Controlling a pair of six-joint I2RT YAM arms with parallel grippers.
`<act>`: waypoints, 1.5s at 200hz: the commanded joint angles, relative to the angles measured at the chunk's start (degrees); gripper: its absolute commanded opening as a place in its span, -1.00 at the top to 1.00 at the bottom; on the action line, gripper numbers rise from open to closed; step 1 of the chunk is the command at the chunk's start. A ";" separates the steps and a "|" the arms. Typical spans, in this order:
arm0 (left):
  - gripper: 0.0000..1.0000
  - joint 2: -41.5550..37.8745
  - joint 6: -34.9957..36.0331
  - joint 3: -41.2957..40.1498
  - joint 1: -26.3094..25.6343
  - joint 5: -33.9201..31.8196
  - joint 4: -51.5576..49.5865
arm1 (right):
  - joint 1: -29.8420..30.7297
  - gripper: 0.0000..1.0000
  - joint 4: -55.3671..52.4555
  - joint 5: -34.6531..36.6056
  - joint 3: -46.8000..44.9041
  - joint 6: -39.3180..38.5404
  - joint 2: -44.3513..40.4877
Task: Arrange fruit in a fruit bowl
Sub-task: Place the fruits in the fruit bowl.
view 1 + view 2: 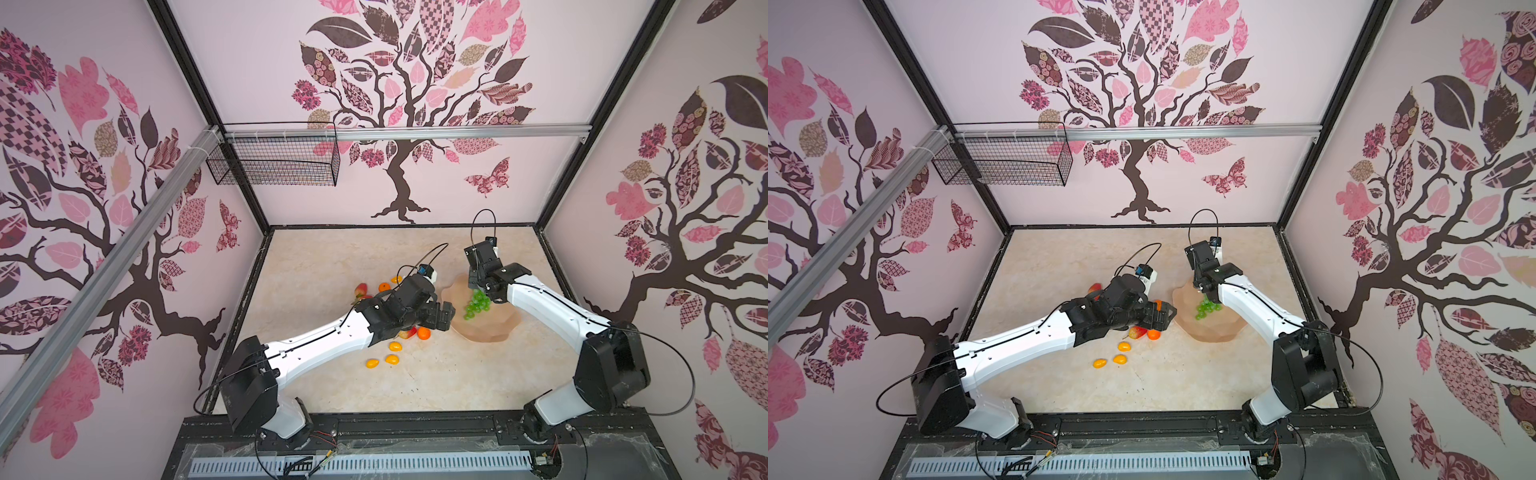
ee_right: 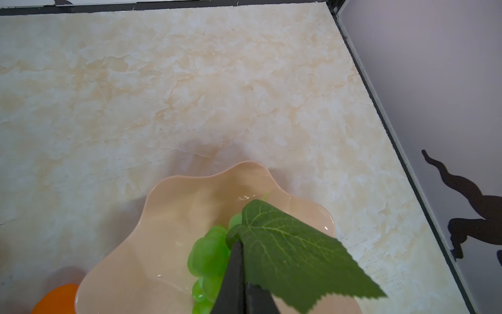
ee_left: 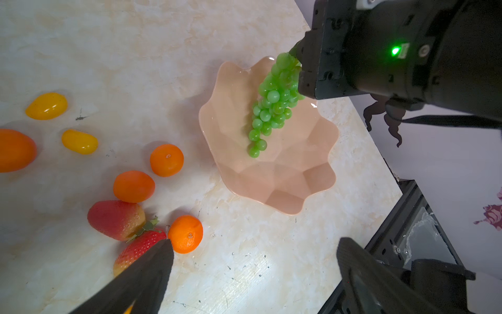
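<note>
Reaching over the fruit bowl (image 3: 288, 185), right pincer (image 2: 240, 247) clamps the grape bunch (image 3: 267, 114).

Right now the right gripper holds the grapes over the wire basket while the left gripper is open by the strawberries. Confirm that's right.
Not quite: the right gripper holds the grapes over the pink bowl, not the wire basket, which hangs on the back wall. The left wrist view shows it. The left gripper is open by the strawberries, as you said.
</note>
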 commanded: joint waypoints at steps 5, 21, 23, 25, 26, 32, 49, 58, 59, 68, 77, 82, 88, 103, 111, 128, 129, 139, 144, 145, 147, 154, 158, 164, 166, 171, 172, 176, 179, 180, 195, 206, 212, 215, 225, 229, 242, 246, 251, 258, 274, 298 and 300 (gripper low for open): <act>-0.96 1.58 0.36 3.59 -0.19 -1.05 -0.80 | -0.97 1.00 0.45 -0.35 2.54 -1.06 2.73; -0.96 2.18 0.32 3.88 -0.11 -0.87 -0.81 | -1.58 1.00 0.75 -0.44 2.70 -1.09 3.62; -0.96 2.25 0.28 3.92 -0.13 -0.85 -0.76 | -1.66 1.00 0.84 -0.53 2.83 -1.13 3.73; -0.96 2.27 0.31 3.95 -0.11 -0.82 -0.79 | -1.73 1.00 0.93 -0.59 2.86 -1.21 3.80; -0.96 2.23 0.32 3.96 -0.11 -0.82 -0.75 | -1.80 1.00 0.94 -0.61 2.82 -1.22 3.85; -0.96 2.35 0.28 3.96 -0.09 -0.81 -0.80 | -2.01 1.00 1.17 -0.85 2.86 -1.32 4.14; -0.96 2.54 0.32 3.87 -0.09 -0.72 -0.95 | -2.55 1.00 1.31 -1.57 3.37 -1.41 5.02; -0.96 2.56 0.32 3.85 -0.10 -0.72 -0.94 | -2.66 1.00 1.31 -1.61 3.55 -1.46 5.44; -0.96 2.55 0.32 3.86 -0.10 -0.72 -0.92 | -2.61 1.00 1.35 -1.64 3.56 -1.48 5.46; -0.96 2.46 0.28 3.72 -0.11 -0.76 -0.97 | -2.70 0.97 1.39 -1.68 3.63 -1.58 5.89; -0.96 2.46 0.23 3.53 -0.02 -0.71 -0.90 | -2.75 0.90 1.42 -1.93 3.78 -1.62 6.23; -0.96 2.45 0.23 3.52 -0.02 -0.78 -0.92 | -2.75 0.85 1.31 -2.06 3.75 -1.75 6.41; -0.96 2.46 0.15 3.45 0.04 -0.81 -0.96 | -2.82 0.80 1.24 -2.28 3.87 -1.77 6.54; -0.96 2.36 0.01 3.30 0.07 -0.77 -0.92 | -2.85 0.71 1.18 -2.69 4.01 -1.84 6.63; -0.96 2.32 -0.10 3.26 0.16 -0.73 -0.94 | -2.83 0.63 1.15 -2.81 3.93 -1.84 6.65; -0.96 2.16 -0.26 3.08 0.31 -0.66 -0.94 | -2.83 0.53 1.07 -2.98 4.17 -1.91 6.48; -0.96 2.13 -0.23 2.99 0.32 -0.65 -0.96 | -2.83 0.52 1.06 -2.99 4.13 -1.93 6.42; -0.96 2.01 -0.29 2.84 0.45 -0.71 -0.83 | -2.84 0.45 0.96 -3.16 4.19 -1.93 6.25; -0.96 1.90 -0.38 2.78 0.60 -0.64 -0.80 | -2.83 0.43 0.87 -3.25 4.26 -1.91 6.13; -0.96 1.91 -0.38 2.75 0.60 -0.64 -0.80 | -2.83 0.43 0.87 -3.25 4.23 -1.93 6.12; -0.96 1.83 -0.45 2.69 0.64 -0.53 -0.80 | -2.83 0.42 0.82 -3.34 4.24 -1.93 6.04; -0.96 1.76 -0.58 2.64 0.77 -0.45 -0.76 | -2.84 0.39 0.75 -3.47 4.32 -1.91 5.89; -0.96 1.64 -0.58 2.54 0.83 -0.39 -0.72 | -2.83 0.38 0.63 -3.60 4.38 -1.93 5.78; -0.96 1.58 -0.62 2.48 0.90 -0.32 -0.80 | -2.85 0.35 0.46 -3.77 4.43 -1.93 5.52; -0.96 1.51 -0.62 2.47 0.98 -0.27 -0.82 | -2.84 0.33 0.46 -3.84 4.49 -1.91 5.43; -0.96 1.44 -0.57 2.40 0.99 -0.24 -0.84 | -2.88 0.30 0.40 -3.97 4.57 -1.89 5.21; -0.96 1.46 -0.56 2.39 1.01 -0.27 -0.82 | -2.86 0.29 0.42 -3.96 4.56 -1.91 5.17; -0.96 1.34 -0.60 2.34 1.08 -0.26 -0.80 | -2.84 0.27 0.32 -4.09 4.62 -2.01 4.97; -0.96 1.21 -0.64 2.31 1.12 -0.22 -0.80 | -2.88 0.26 0.26 -4.09 4.61 -2.07 4.76; -0.96 1.17 -0.69 2.30 1.12 -0.25 -0.80 | -2.86 0.26 0.26 -4.11 4.62 -2.09 4.73; -0.96 0.91 -0.73 2.11 1.30 -0.19 -0.82 | -2.83 0.21 0.19 -4.43 4.59 -2.19 3.69; -0.96 0.61 -0.84 1.90 1.39 -0.20 -0.80 | -2.83 0.16 0.16 -4.91 4.47 -2.34 2.78; -0.96 0.51 -0.82 1.89 1.51 -0.20 -0.91 | -2.83 0.12 0.21 -5.36 4.30 -2.53 2.20; -0.96 0.42 -0.83 1.81 1.48 -0.19 -0.94 | -2.83 0.11 0.29 -5.70 4.22 -2.61 1.89; -0.96 0.08 -0.95 1.76 1.54 -0.28 -1.05 | -2.84 0.02 0.36 -6.59 3.92 -3.02 0.79; -0.96 -0.17 -0.94 1.68 1.56 -0.23 -1.06 | -2.84 -0.03 0.52 -7.10 3.66 -3.28 0.16; -0.96 -0.96 -0.85 1.37 1.74 -0.54 -1.48 | -2.83 -0.14 1.36 -9.04 2.52 -4.18 -2.29; -0.96 -1.28 -0.82 1.16 1.81 -0.78 -1.61 | -2.83 -0.19 1.71 -9.77 2.02 -4.51 -3.10; -0.96 -1.71 -0.87 0.82 1.98 -1.04 -1.89 | -2.76 -0.23 2.12 -10.48 1.32 -4.87 -4.23; -0.96 -2.60 -0.87 0.35 2.38 -1.16 -2.09 | -2.75 -0.26 2.49 -11.51 0.44 -5.23 -5.80; -0.96 -4.93 -0.90 -1.36 3.74 -1.23 -3.08 | -2.44 -0.34 2.71 -13.39 -1.45 -5.74 -9.17; -0.96 -10.06 -1.30 -4.97 6.59 -1.50 -4.29 | -1.00 -0.39 2.32 -16.57 -4.07 -5.77 -13.38; -0.96 -10.58 -1.34 -5.28 6.86 -1.51 -4.42 | -0.82 -0.39 2.24 -16.60 -4.25 -5.75 -13.62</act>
